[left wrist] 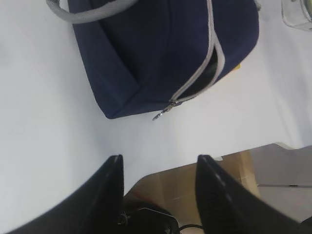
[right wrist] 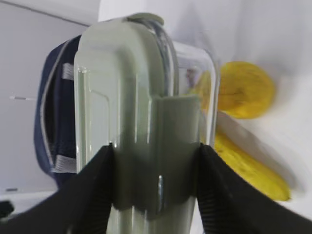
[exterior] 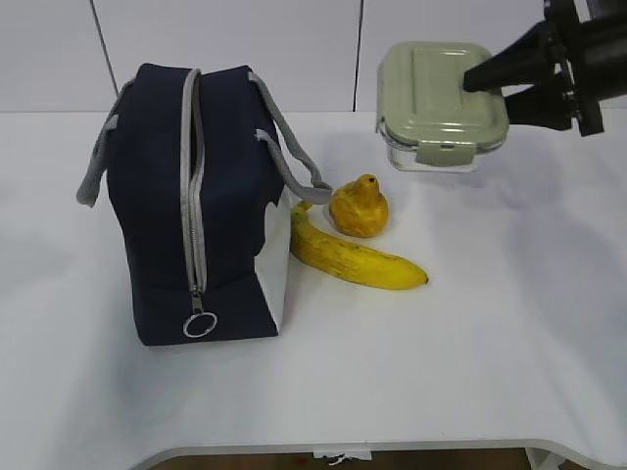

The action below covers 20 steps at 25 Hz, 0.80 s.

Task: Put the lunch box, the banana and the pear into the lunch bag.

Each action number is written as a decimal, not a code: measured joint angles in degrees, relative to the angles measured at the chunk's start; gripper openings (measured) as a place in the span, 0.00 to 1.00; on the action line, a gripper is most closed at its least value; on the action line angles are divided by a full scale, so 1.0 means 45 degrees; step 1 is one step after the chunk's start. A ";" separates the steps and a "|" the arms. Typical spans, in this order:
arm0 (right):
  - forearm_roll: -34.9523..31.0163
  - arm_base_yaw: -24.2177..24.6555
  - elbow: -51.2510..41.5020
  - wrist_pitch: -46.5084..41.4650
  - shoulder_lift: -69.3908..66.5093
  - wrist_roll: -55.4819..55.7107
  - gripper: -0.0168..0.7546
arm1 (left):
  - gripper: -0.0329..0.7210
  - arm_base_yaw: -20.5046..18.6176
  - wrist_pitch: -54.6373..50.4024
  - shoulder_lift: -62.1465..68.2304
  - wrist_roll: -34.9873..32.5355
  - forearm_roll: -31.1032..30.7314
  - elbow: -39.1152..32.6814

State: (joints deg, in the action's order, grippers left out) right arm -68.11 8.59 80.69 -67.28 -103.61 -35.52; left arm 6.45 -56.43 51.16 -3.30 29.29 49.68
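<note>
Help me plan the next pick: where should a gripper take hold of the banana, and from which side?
Grip the banana at mid-body from above, jaws across its width. It lies flat; the pear crowds its stem end, so stay toward the free tip end.

One lunch bag (exterior: 186,211), one lunch box (exterior: 441,103), one banana (exterior: 358,258) and one pear (exterior: 359,207).

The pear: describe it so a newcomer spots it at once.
Start at the boxy navy-blue fabric lunch bag on the white table. To its right lies a long curved yellow banana; the small squat golden-yellow pear sits just behind it, rounder, with a brownish top.
</note>
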 joint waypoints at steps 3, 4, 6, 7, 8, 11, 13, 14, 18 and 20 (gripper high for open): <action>0.0000 -0.0735 0.0837 -0.0077 0.0000 0.0207 0.50 | 0.54 0.0000 0.0010 0.2259 0.0000 0.0008 0.1018; 0.0000 -0.0966 0.1111 -0.0099 0.0000 0.0274 0.50 | 0.54 0.0000 -0.0046 0.2444 0.0000 0.0030 0.1831; 0.0000 -0.1340 0.1522 -0.0148 0.0000 0.0448 0.50 | 0.55 0.0000 -0.0363 0.3729 0.0000 0.0060 0.2849; 0.0000 -0.1528 0.1733 -0.0179 0.0020 0.0544 0.50 | 0.55 0.0000 -0.0421 0.3998 -0.0023 0.0085 0.3257; 0.0000 -0.1708 0.1914 -0.0215 0.0020 0.0675 0.50 | 0.56 0.0000 -0.0642 0.4691 -0.0079 0.0181 0.3868; 0.0000 -0.2161 0.2226 -0.0247 0.0020 0.0946 0.50 | 0.59 0.0000 -0.0721 0.5972 -0.0268 0.0438 0.5029; 0.0000 -0.2501 0.2329 -0.0218 0.0020 0.1025 0.50 | 0.61 0.0000 -0.0786 0.6807 -0.0312 0.0581 0.5647; 0.0000 -0.2684 0.2340 -0.0132 0.0020 0.1043 0.50 | 0.62 0.0000 -0.0833 0.7248 -0.0317 0.0606 0.5813; -0.0183 -0.3283 0.2340 0.0106 -0.0007 0.1054 0.50 | 0.63 0.0000 -0.0974 0.8216 -0.0374 0.1074 0.6914; -0.0535 -0.3587 0.2359 0.0233 -0.0120 0.1076 0.50 | 0.63 -0.0004 -0.1350 0.9658 -0.1015 0.1786 0.7356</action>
State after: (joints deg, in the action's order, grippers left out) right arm -70.51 -7.55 91.31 -66.24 -104.15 -30.68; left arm 6.43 -62.50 94.62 -7.87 37.33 82.78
